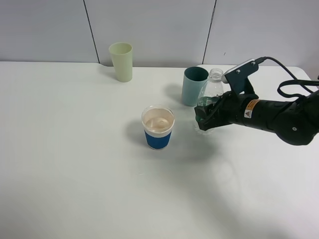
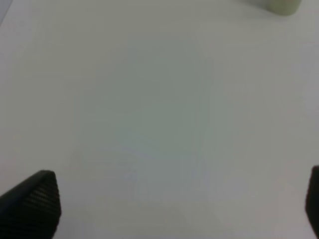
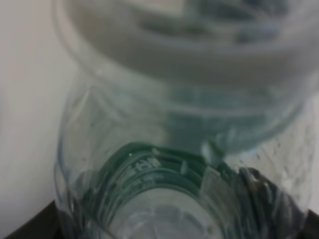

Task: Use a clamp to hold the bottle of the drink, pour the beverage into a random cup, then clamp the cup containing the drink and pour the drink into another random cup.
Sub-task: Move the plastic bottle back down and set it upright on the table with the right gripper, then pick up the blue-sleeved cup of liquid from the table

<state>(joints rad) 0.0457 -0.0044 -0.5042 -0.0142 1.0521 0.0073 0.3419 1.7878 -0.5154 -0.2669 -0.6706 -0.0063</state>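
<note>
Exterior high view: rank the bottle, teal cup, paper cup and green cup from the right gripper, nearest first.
1. clear bottle: clamped in the right gripper.
2. teal cup: just behind the bottle.
3. blue-banded paper cup: mid-table, holding drink.
4. pale green cup: far back, by the wall.

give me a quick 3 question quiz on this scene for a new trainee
1. True or false: the right hand is shut on the bottle.
2. The blue-banded paper cup is: A empty, B holding liquid, C tipped over.
3. Fill in: the left hand is ____, with nothing between its fingers.

Key: 1 true; 2 B; 3 open.
</note>
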